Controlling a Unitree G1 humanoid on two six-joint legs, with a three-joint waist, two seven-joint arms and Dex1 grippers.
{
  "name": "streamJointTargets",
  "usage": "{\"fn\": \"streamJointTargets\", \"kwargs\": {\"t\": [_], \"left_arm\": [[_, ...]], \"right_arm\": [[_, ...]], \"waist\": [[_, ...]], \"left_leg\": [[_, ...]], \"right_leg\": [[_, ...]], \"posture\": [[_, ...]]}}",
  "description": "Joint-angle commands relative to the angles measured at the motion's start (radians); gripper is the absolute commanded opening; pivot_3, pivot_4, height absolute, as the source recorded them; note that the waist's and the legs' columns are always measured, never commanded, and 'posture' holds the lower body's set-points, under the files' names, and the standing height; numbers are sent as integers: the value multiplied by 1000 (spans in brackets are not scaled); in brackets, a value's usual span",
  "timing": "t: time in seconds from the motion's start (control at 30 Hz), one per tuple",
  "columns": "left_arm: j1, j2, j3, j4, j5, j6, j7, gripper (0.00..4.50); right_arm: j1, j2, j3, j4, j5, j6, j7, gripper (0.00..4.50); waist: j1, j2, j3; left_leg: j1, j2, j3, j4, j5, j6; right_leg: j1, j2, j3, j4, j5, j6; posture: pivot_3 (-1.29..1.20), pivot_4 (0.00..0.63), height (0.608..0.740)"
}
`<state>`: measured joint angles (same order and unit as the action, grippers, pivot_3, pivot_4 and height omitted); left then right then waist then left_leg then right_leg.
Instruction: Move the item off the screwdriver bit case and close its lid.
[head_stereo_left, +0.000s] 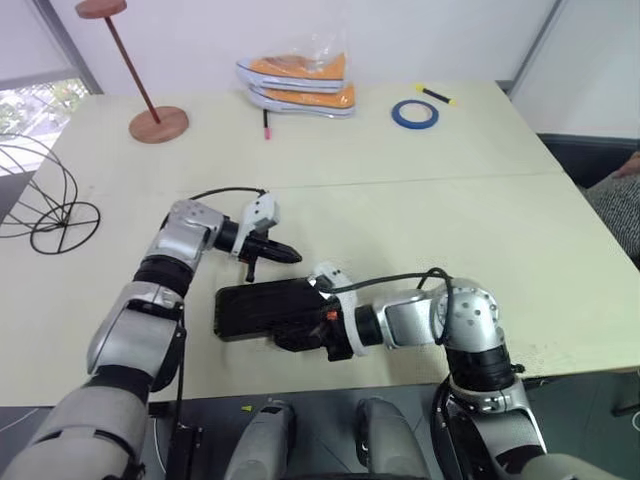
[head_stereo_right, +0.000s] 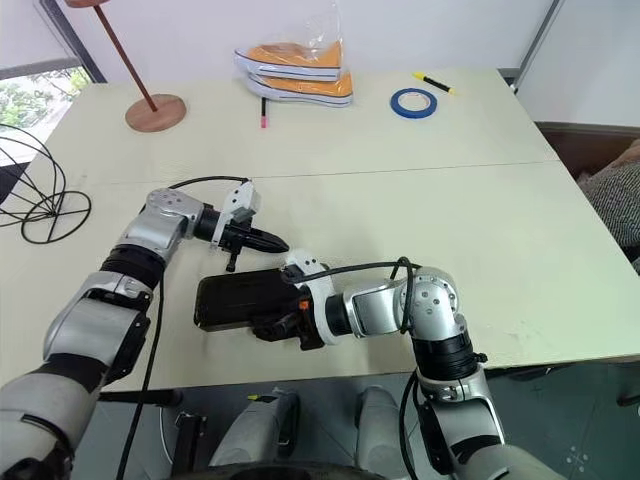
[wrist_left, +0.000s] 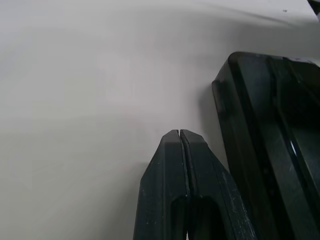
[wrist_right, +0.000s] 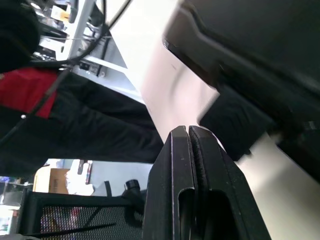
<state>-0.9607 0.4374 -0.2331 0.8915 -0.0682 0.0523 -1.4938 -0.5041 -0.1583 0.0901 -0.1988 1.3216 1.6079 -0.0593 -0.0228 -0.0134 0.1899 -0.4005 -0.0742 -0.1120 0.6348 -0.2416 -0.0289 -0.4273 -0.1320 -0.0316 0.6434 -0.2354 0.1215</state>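
While both arms reach in over the desk (head_stereo_left: 420, 250), I see the screwdriver bit case (head_stereo_left: 262, 308) lying flat near the front edge, dark, with its lid (head_stereo_right: 245, 294) down over it. My left pincer (head_stereo_left: 287, 254) has its two black fingers pressed together with nothing between them; it points toward my right and hangs just past the far edge of the case. My right pincer (wrist_right: 188, 131) is also pinched shut and empty, low at the near right corner of the case, by the desk's front edge; I cannot tell whether it touches the case. My wire globe (head_stereo_left: 40, 195), the item, stands well apart at the desk's far left edge, clear of the case. Further back stand a red-brown stand (head_stereo_left: 155, 122), a pair of orange shoes (head_stereo_left: 298, 85) and a roll of blue tape (head_stereo_left: 414, 113).
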Motion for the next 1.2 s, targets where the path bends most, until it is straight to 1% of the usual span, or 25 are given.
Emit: {"fn": "streamJointTargets", "kwargs": {"t": [0.03,0.27,0.43,0.5,0.6,0.8,0.97,1.07,1.2], "left_arm": [[6,4,9,-46,1,-16,-5,0],[52,27,-1,-121,8,-25,-27,0],[107,69,-28,-179,36,-71,-48,0],[122,81,-37,-190,44,-89,-51,0],[137,89,-47,-177,63,-125,-44,0],[135,80,-57,-156,80,-155,-35,0],[121,74,-66,-138,87,-168,-34,0],[112,73,-65,-125,89,-173,-35,0],[107,72,-63,-121,89,-176,-34,0]], "right_arm": [[5,9,6,8,105,7,-90,55],[19,47,0,35,170,-23,-268,55],[27,50,22,-12,190,-71,-359,55],[28,44,34,-31,193,-85,-378,55],[34,31,54,-86,153,-102,-392,55],[39,8,94,-146,122,-117,-390,55],[61,9,110,-140,172,-137,-413,55],[77,23,111,-118,194,-169,-455,55],[100,41,107,-95,178,-220,-522,55]], "waist": [[-1,0,0],[-3,0,0],[-13,0,0],[-19,0,0],[-19,0,0],[-19,0,0],[-18,0,0],[-18,0,0],[-19,0,-1]], "left_leg": [[0,0,0,0,0,0],[0,0,0,1,0,0],[0,0,0,2,0,0],[0,0,0,2,0,0],[0,0,0,2,0,0],[0,0,0,2,0,0],[0,0,0,3,0,0],[0,0,0,3,0,0],[0,0,0,4,0,1]], "right_leg": [[0,0,0,0,0,0],[0,0,0,2,0,0],[0,0,0,2,0,0],[0,0,0,2,0,0],[0,0,0,3,0,0],[0,0,0,3,0,0],[0,0,0,3,0,0],[0,0,0,3,0,0],[1,0,0,4,0,0]], "posture": [[0,150,740],[0,150,740],[0,150,740],[0,150,740],[0,150,740],[0,150,740],[0,150,740],[0,150,740],[0,150,740]]}}
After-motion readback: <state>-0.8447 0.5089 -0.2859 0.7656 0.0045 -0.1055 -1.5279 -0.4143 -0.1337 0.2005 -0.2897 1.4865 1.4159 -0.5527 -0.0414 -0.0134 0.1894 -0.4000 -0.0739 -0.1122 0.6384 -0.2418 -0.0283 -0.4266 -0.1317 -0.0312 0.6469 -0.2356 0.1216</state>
